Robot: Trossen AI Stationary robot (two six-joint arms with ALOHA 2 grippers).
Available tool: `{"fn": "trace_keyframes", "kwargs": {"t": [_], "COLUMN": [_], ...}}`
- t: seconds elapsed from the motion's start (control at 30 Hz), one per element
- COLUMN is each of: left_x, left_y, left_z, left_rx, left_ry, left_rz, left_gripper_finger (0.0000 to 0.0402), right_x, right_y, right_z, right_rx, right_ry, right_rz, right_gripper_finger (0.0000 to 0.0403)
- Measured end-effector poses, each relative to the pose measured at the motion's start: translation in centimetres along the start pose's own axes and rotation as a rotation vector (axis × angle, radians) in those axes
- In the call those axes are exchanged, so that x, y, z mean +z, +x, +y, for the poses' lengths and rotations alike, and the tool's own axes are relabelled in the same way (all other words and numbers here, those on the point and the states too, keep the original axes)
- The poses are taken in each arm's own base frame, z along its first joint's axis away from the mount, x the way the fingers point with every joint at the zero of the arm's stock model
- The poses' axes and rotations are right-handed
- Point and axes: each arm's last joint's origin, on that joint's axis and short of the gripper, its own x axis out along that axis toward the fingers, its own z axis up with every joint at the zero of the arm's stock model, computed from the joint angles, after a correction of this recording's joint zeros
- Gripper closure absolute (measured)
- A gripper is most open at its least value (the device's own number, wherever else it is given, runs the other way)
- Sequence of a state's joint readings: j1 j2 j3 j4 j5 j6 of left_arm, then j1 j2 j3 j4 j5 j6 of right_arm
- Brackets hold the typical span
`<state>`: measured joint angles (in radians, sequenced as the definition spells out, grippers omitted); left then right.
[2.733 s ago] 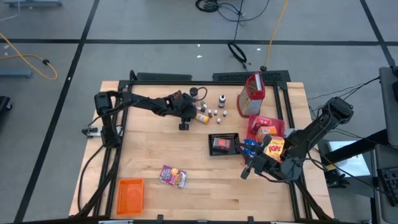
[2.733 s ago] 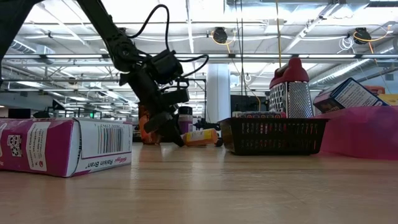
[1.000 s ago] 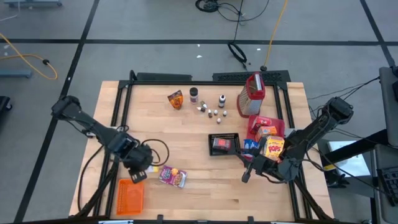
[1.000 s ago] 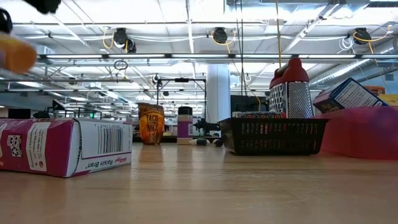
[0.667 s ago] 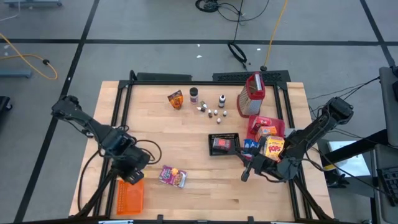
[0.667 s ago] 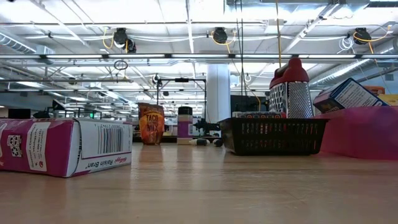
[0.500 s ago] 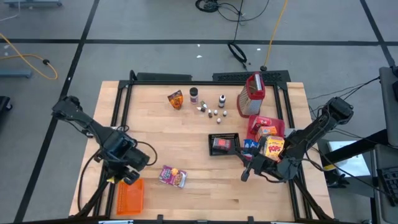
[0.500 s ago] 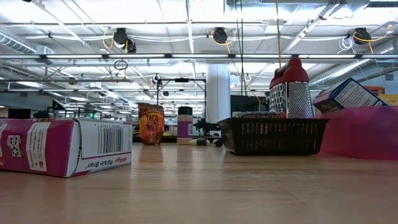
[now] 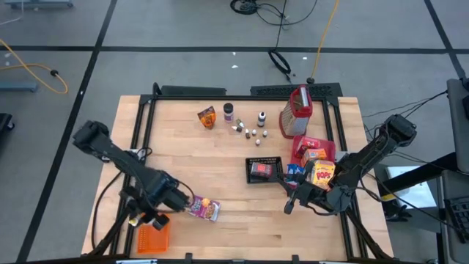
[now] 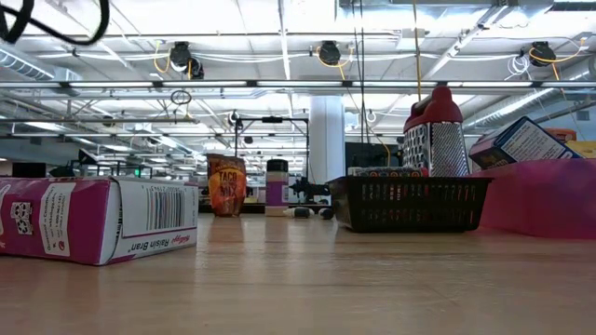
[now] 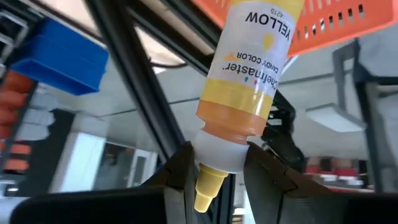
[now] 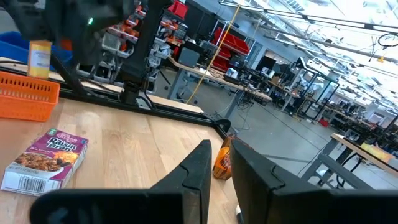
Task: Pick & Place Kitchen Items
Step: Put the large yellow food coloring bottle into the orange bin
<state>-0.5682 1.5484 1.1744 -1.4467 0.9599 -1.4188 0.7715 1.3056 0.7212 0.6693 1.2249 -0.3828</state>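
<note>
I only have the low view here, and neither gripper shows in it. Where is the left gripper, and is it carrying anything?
Observer: The left gripper is over the orange crate at the table's front left, shut on a yellow candy color bottle.
Operator: Which part of the bottle is gripped?
Observer: Its cap end; the fingers close around the white collar by the nozzle.
Operator: And the right arm?
Observer: The right gripper waits near the table's front right, fingers nearly together, holding nothing.
</note>
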Motion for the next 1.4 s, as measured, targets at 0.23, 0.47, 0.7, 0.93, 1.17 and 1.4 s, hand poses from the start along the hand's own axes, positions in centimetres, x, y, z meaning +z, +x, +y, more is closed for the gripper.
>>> {"fn": "trace_keyframes", "kwargs": {"t": [0.23, 0.47, 0.7, 0.93, 1.17, 1.4], "left_x": [2.5, 4.0, 5.6, 6.7, 7.5, 7.6], "left_y": [1.5, 2.4, 3.2, 3.9, 4.3, 4.2], "left_z": [-1.8, -2.2, -3.0, -3.5, -3.8, -3.7], "left_rx": [0.106, 0.185, 0.233, 0.274, 0.309, 0.319], "left_ry": [0.061, 0.055, 0.069, 0.08, 0.109, 0.107], "left_rz": [0.041, 0.055, 0.073, 0.064, 0.057, 0.039], "left_gripper_finger": [0.0309, 0.0309, 0.0309, 0.0309, 0.0295, 0.023], "right_x": [0.0, 0.0, 0.0, 0.0, 0.0, 0.0], "right_y": [0.0, 0.0, 0.0, 0.0, 0.0, 0.0], "right_z": [0.0, 0.0, 0.0, 0.0, 0.0, 0.0], "right_rx": [0.0, 0.0, 0.0, 0.0, 0.0, 0.0], "right_ry": [0.0, 0.0, 0.001, 0.002, 0.004, 0.005], "right_rz": [0.0, 0.0, 0.0, 0.0, 0.0, 0.0], "right_gripper_finger": [0.0348, 0.0348, 0.0348, 0.0348, 0.0348, 0.0348]}}
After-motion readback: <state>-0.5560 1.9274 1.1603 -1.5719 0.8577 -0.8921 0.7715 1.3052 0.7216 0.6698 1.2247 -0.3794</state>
